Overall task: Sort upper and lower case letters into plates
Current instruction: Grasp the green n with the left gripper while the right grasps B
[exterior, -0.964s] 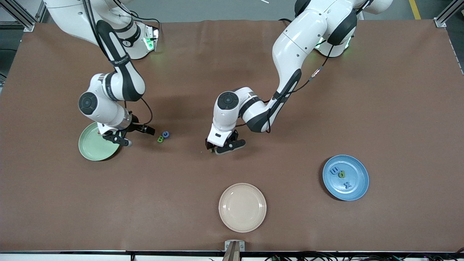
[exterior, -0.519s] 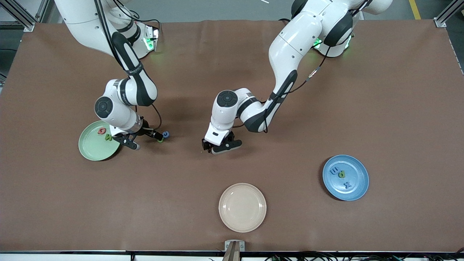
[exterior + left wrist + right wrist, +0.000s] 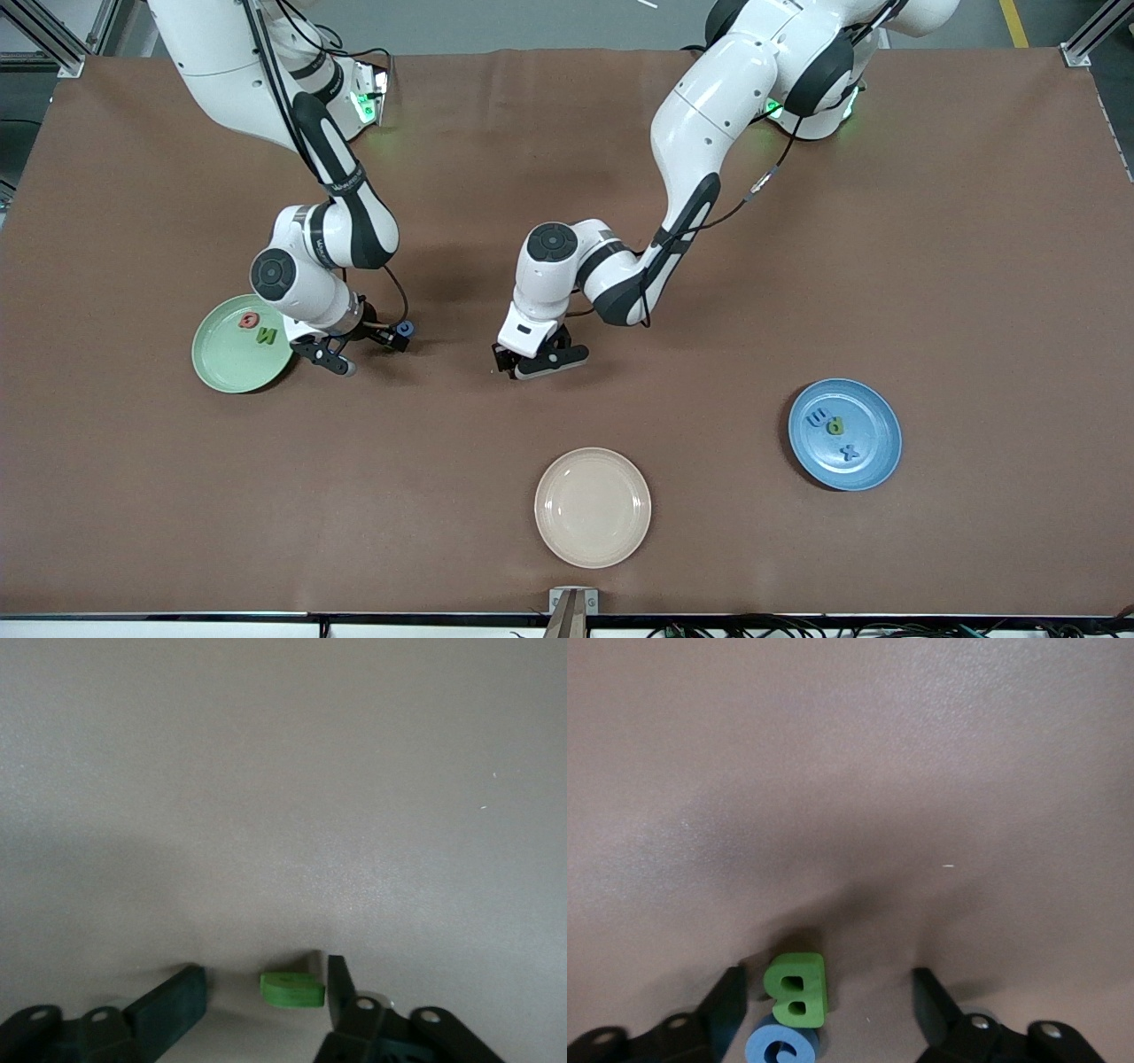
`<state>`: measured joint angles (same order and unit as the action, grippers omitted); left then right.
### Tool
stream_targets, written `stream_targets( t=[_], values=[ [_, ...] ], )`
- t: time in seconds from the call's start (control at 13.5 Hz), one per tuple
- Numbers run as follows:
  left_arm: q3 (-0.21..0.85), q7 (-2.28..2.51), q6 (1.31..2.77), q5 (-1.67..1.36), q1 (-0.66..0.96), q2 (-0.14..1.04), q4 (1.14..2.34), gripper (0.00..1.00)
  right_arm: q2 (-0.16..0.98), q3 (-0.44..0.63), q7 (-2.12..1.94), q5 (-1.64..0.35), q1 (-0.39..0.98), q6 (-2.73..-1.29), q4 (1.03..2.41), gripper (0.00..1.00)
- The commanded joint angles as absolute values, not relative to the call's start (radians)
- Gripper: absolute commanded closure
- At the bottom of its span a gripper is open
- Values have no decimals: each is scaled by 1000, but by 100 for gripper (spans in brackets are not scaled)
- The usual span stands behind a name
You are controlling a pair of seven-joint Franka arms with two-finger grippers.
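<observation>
Now that the right hand [image 3: 359, 347] has left the green plate [image 3: 221, 370] and spreads wide around the green B [image 3: 796, 989], the left hand [image 3: 266, 1010] stands open astride a small green letter [image 3: 291, 989].

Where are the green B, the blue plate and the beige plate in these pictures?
green B [image 3: 796, 990]: right wrist view, on its flat face.
blue plate [image 3: 877, 412]: front view, on its rim.
beige plate [image 3: 592, 507]: front view, on its bare middle.

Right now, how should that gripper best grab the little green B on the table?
Come straight down from above and pinch the green B across its two flat side edges. It lies flat between the open right gripper, but the blue letter touches one end, so avoid that end.
</observation>
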<state>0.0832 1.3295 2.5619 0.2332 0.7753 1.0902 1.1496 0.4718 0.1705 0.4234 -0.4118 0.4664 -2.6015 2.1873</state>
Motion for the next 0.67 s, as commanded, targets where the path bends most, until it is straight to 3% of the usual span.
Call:
stream_targets(
  t=[0.0,0.3,0.59],
  values=[
    [63,1336,2574,235,788,1112,1117,45,491,179,434,-431,494,-2602,2180,50],
    [63,1335,2574,235,787,1112,1118,56,491,179,434,-430,494,-2600,2180,82],
    [66,1336,2571,235,788,1108,1126,57,445,221,379,-416,473,-2536,2180,90]
  ],
)
